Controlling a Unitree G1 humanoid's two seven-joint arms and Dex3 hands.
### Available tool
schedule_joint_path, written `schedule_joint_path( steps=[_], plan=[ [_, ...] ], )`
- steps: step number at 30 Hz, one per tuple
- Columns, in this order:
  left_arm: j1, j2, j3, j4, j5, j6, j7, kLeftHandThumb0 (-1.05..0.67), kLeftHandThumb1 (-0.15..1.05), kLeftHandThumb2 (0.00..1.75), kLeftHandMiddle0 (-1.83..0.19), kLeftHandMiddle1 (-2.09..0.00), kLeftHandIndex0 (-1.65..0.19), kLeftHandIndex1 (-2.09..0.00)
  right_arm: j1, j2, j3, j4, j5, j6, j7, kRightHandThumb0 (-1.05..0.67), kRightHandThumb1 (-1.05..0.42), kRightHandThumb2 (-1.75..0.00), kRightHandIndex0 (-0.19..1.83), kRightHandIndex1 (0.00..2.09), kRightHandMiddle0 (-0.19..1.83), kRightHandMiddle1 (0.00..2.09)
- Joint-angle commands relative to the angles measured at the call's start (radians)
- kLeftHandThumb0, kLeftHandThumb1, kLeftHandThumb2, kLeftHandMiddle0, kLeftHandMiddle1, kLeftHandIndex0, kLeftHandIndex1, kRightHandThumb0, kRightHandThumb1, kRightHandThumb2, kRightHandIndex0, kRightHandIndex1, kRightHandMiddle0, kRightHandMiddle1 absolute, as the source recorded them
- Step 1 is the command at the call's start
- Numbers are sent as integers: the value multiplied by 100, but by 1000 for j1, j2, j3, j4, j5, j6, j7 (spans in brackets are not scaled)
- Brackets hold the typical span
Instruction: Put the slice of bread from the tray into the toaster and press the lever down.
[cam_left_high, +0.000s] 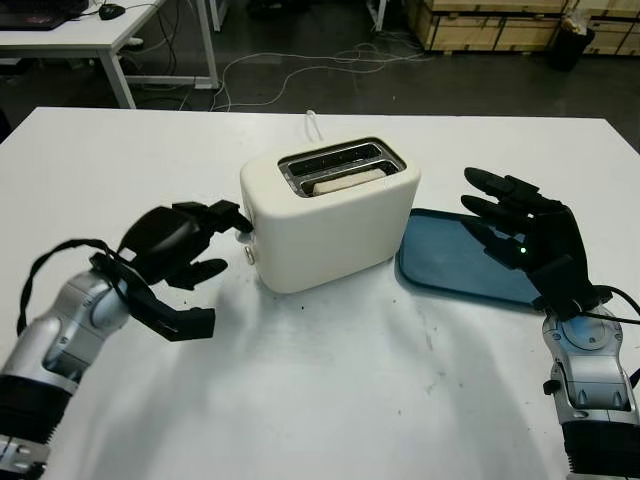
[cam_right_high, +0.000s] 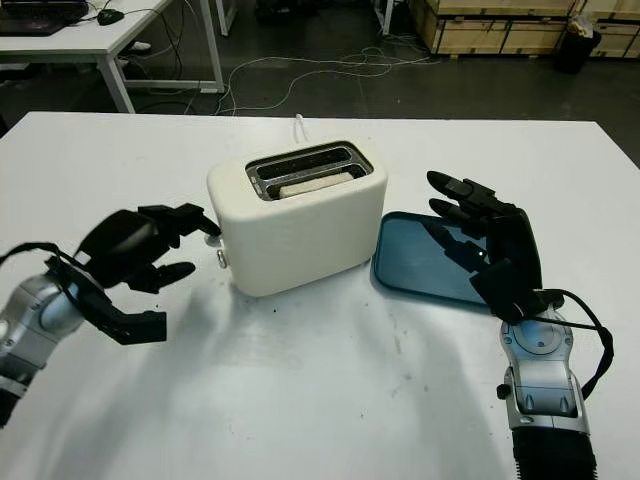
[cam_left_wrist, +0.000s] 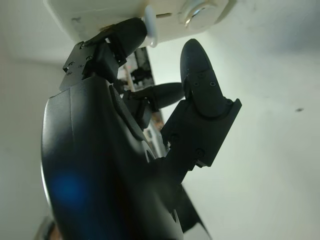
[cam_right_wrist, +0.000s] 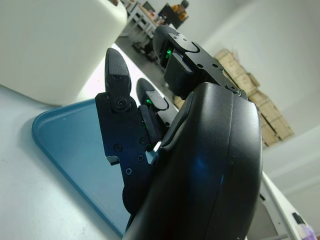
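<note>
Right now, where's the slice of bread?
In the left eye view, the slice of bread sits in the near slot of the white toaster at the table's middle, between the left hand at its lever end and the blue tray.

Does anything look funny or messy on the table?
Nothing stands out. The bread sits in the toaster, the tray lies flat, the left hand is at the lever, and the right hand hovers open.
</note>
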Motion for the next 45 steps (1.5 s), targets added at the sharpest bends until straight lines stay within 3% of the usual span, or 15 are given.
schedule_joint_path(
  steps=[1,9,18,33,39,45],
  plan=[
    [52,-29,-62,53,36,18,-19,-27,63,82,-34,-136,-22,-105,7,-10,-8,-9,12,-21,7,-31,-92,-18,78,0,68,0],
    [100,-46,-84,38,30,29,21,-26,64,85,-34,-146,-20,-107,7,-11,-10,-15,15,-27,18,-33,-92,-14,78,0,69,0],
    [85,-22,-93,30,32,17,16,-29,64,86,-33,-150,-21,-109,8,-9,-12,-23,25,-22,28,-32,-92,-12,76,0,68,0],
    [19,33,-66,-18,-36,25,-114,-31,61,86,-36,-139,-26,-108,8,-11,-10,-29,33,-12,39,-30,-92,-12,76,0,68,0],
    [6,25,-77,-66,-68,120,-253,-28,57,89,-70,-134,-49,-93,11,-14,-12,-31,31,-34,39,-29,-92,-13,76,0,68,0],
    [14,5,-101,-57,-73,174,-294,-24,57,85,-78,-116,-64,-75,15,-13,-16,-37,35,-36,38,-30,-92,-12,76,0,68,0]
  ],
)
